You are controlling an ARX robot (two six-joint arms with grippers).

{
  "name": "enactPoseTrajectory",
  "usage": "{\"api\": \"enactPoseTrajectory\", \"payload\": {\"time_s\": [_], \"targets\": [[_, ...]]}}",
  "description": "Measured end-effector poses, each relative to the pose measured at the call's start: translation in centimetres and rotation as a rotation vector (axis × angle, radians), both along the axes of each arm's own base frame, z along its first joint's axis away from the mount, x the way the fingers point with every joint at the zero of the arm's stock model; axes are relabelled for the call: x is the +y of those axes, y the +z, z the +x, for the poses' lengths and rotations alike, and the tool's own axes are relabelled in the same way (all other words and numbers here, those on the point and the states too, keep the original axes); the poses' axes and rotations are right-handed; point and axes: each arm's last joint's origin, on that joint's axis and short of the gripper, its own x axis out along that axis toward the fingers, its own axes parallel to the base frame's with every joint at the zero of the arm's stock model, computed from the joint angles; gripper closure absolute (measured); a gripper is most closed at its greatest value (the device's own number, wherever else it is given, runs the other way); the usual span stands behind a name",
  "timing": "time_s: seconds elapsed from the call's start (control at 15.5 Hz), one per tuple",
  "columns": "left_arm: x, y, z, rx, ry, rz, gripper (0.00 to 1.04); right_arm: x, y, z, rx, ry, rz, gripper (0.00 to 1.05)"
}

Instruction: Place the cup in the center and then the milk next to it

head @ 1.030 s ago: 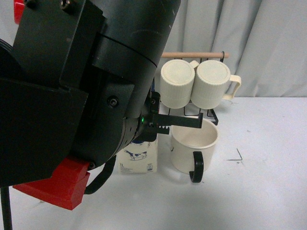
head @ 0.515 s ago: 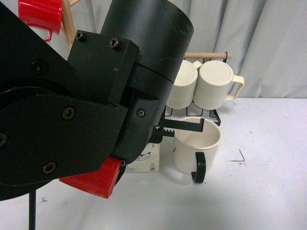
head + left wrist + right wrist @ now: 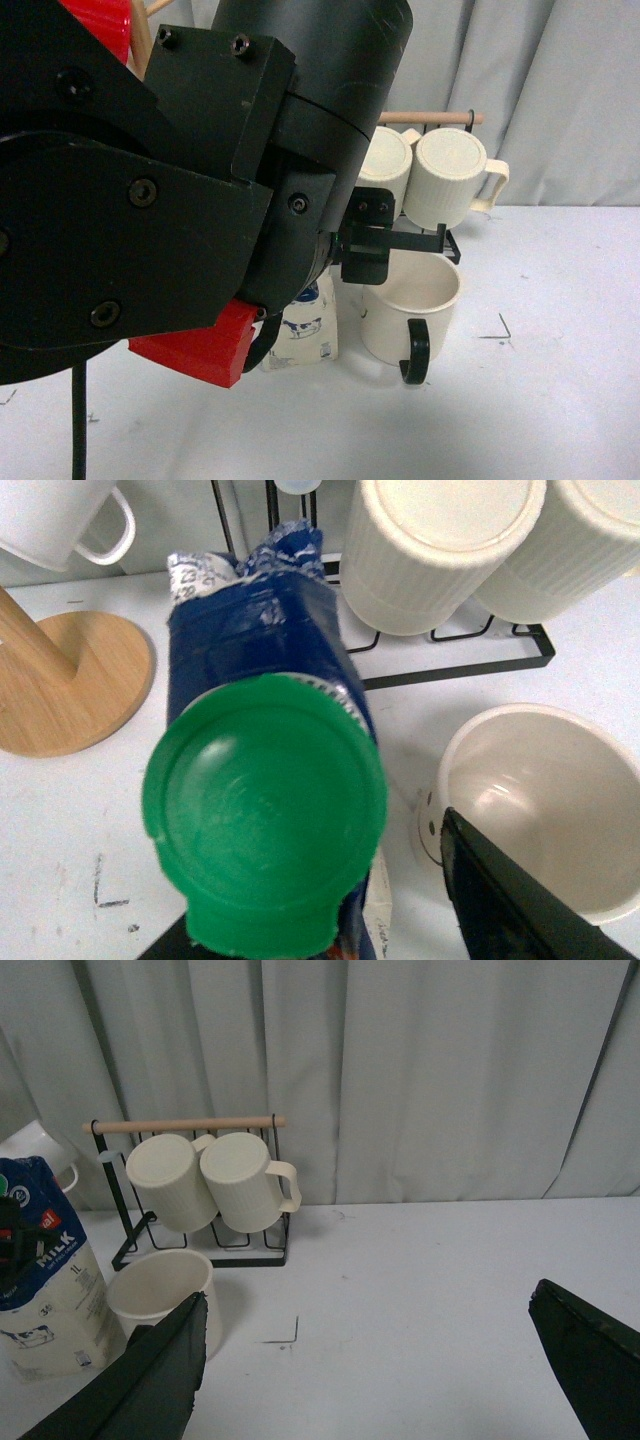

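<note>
The big black left arm fills the left and middle of the front view. Its gripper (image 3: 385,240) sticks out near the middle of the frame, just above the cup (image 3: 410,312). The left wrist view looks down on the milk (image 3: 275,770) with its round green cap (image 3: 265,880) very close, and one dark finger (image 3: 510,900) shows in the lower right corner, next to the cup's rim. The other finger is mostly hidden, but this gripper is open, not squeezing the milk.

The cup sits on the white table (image 3: 560,380), a little right of the middle of the front view, with its black handle (image 3: 414,352) pointing at the camera. The milk stands upright just to the left of the cup — close, maybe touching, but the arm hides the gap.

Behind them, in the upper middle, two ribbed mugs (image 3: 445,175) hang sideways on a black wire rack (image 3: 452,245) with a wooden rod (image 3: 430,118).

In the right wrist view the right gripper (image 3: 365,1370) is spread wide — its two dark fingers sit in the bottom corners with bare table between them. A small white mug (image 3: 60,520) hangs on a wooden stand (image 3: 70,685) in the upper left of the left wrist view.
</note>
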Motion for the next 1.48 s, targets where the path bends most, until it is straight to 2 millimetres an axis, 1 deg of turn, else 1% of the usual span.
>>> {"api": "enactPoseTrajectory", "payload": {"time_s": [0.13, 0.32, 0.39, 0.52, 0.64, 0.71, 0.77, 0.9, 0.97, 1.03, 1.09, 1.16, 1.22, 1.35, 1.48], "targets": [[0.3, 1.3, -0.5, 0.007, -0.029, -0.040, 0.37, 0.0, 0.0, 0.0, 0.000, 0.000, 0.000, 0.06], [1.8, 4.9, -1.3, -0.041, -0.055, -0.120, 0.05, 0.0, 0.0, 0.0, 0.000, 0.000, 0.000, 0.06], [2.3, 5.9, -1.5, -0.054, -0.062, -0.141, 0.07, 0.0, 0.0, 0.0, 0.000, 0.000, 0.000, 0.06], [3.9, 8.0, -1.9, -0.094, -0.045, -0.178, 0.07, 0.0, 0.0, 0.0, 0.000, 0.000, 0.000, 0.06], [5.9, 11.3, -2.7, -0.188, -0.027, -0.234, 0.07, 0.0, 0.0, 0.0, 0.000, 0.000, 0.000, 0.06], [7.1, 12.5, -3.4, -0.340, 0.023, -0.247, 0.12, 0.0, 0.0, 0.0, 0.000, 0.000, 0.000, 0.06], [9.6, 12.1, -4.8, -0.452, 0.122, -0.181, 0.25, 0.0, 0.0, 0.0, 0.001, 0.000, 0.000, 0.06], [16.2, 10.2, -8.5, -0.450, 0.186, -0.058, 0.52, 0.0, 0.0, 0.0, 0.000, 0.000, 0.000, 0.06], [18.2, 9.8, -10.1, -0.480, 0.194, -0.057, 0.65, 0.0, 0.0, 0.0, 0.000, 0.000, 0.000, 0.06], [19.2, 9.4, -11.4, -0.520, 0.181, -0.063, 0.80, 0.0, 0.0, 0.0, 0.000, 0.000, 0.000, 0.06], [19.6, 8.5, -12.2, -0.516, 0.162, -0.061, 0.92, 0.0, 0.0, 0.0, 0.000, 0.000, 0.000, 0.06], [20.1, 6.9, -13.0, -0.484, 0.158, -0.054, 1.03, 0.0, 0.0, 0.0, 0.000, 0.000, 0.000, 0.06], [20.5, 6.0, -13.6, -0.473, 0.165, -0.046, 1.03, 0.0, 0.0, 0.0, 0.000, 0.000, 0.000, 0.06], [21.2, 5.3, -15.0, -0.501, 0.167, -0.052, 1.03, 0.0, 0.0, 0.0, 0.000, 0.000, 0.000, 0.06], [21.8, 4.0, -16.0, -0.482, 0.145, -0.054, 1.03, 0.0, 0.0, 0.0, 0.000, 0.000, 0.000, 0.06]]}}
